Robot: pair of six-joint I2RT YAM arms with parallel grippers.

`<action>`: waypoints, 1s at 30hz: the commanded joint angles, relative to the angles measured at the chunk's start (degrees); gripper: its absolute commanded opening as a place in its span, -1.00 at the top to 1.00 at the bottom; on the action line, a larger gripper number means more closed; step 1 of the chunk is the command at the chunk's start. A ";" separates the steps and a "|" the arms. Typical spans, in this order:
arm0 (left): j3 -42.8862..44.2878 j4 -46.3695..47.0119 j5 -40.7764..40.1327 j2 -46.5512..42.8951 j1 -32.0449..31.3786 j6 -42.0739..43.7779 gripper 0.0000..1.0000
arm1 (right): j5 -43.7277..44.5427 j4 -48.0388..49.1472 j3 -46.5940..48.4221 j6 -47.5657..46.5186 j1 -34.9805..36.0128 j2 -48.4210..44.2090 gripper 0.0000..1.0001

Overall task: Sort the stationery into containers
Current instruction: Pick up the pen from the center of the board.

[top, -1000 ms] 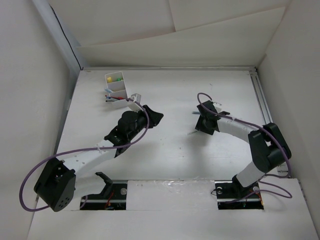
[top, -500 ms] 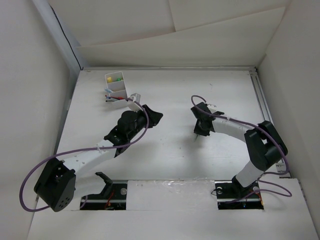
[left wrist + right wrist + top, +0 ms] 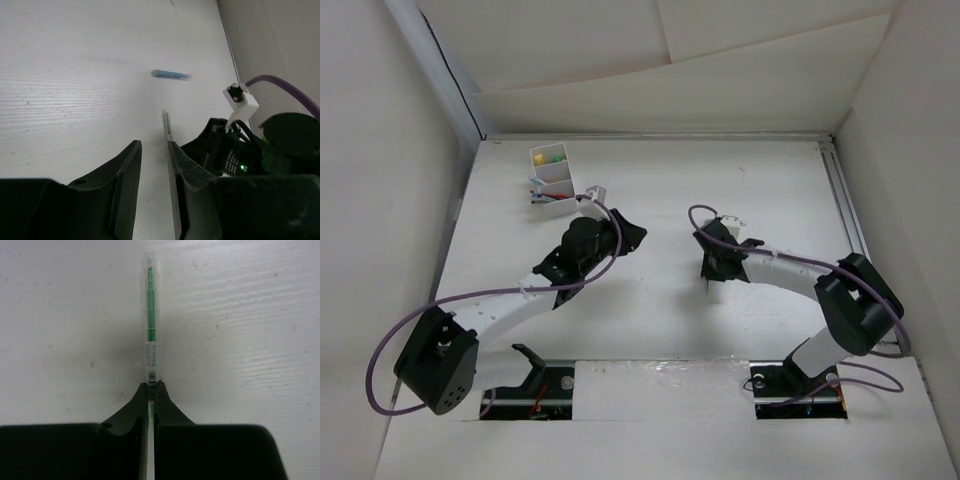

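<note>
In the right wrist view my right gripper (image 3: 151, 386) is shut on the near end of a thin green pen (image 3: 150, 315), which points away over the white table. The left wrist view shows that same green pen (image 3: 166, 125) sticking out of the right gripper (image 3: 215, 150). A teal-blue pen (image 3: 171, 75) lies on the table beyond it. My left gripper (image 3: 154, 145) stands narrowly open with only table between its fingers. From above, the white three-part container (image 3: 552, 175) sits at the far left, with small yellow and green pieces and a few pens inside.
White walls close the table in on the left, back and right. A metal rail (image 3: 847, 215) runs along the right edge. Purple cables loop off both arms. The two arms (image 3: 590, 245) (image 3: 780, 265) face each other across mid-table.
The right gripper has closed on the green pen, and its arm has moved left toward the middle. The left arm has shifted only slightly.
</note>
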 commanded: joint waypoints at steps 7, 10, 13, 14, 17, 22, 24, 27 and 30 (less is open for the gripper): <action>7.75 -1.21 10.75 9.19 4.55 -0.74 0.52 | -6.91 13.82 -4.83 -12.81 3.50 -12.43 1.00; 8.37 -1.21 12.78 10.25 4.56 -1.78 0.49 | -13.50 19.00 -3.44 -16.59 4.02 -13.14 1.00; 8.37 -1.74 12.78 9.64 4.56 -2.40 0.42 | -17.19 20.25 -0.97 -19.32 4.55 -10.42 1.00; 8.37 -1.74 12.17 8.68 4.56 -2.41 0.33 | -17.21 20.25 0.25 -19.84 4.56 -9.72 1.00; 9.06 -2.80 12.16 7.97 4.56 -2.41 0.19 | -20.01 22.52 0.27 -21.25 4.56 -8.21 1.00; 11.97 -4.81 14.71 12.01 4.56 -1.80 0.14 | -21.95 25.08 -0.35 -21.87 4.56 -7.60 1.00; 12.58 -4.82 14.19 13.24 3.95 -1.79 0.14 | -22.66 25.61 -0.35 -21.87 4.56 -7.60 1.00; 13.80 -4.82 13.49 15.69 2.81 -1.79 0.20 | -23.18 26.22 -1.49 -21.87 4.56 -8.30 1.00; 15.05 -6.31 11.64 17.46 2.01 -1.09 0.22 | -25.11 26.75 -1.49 -21.87 4.56 -8.30 1.00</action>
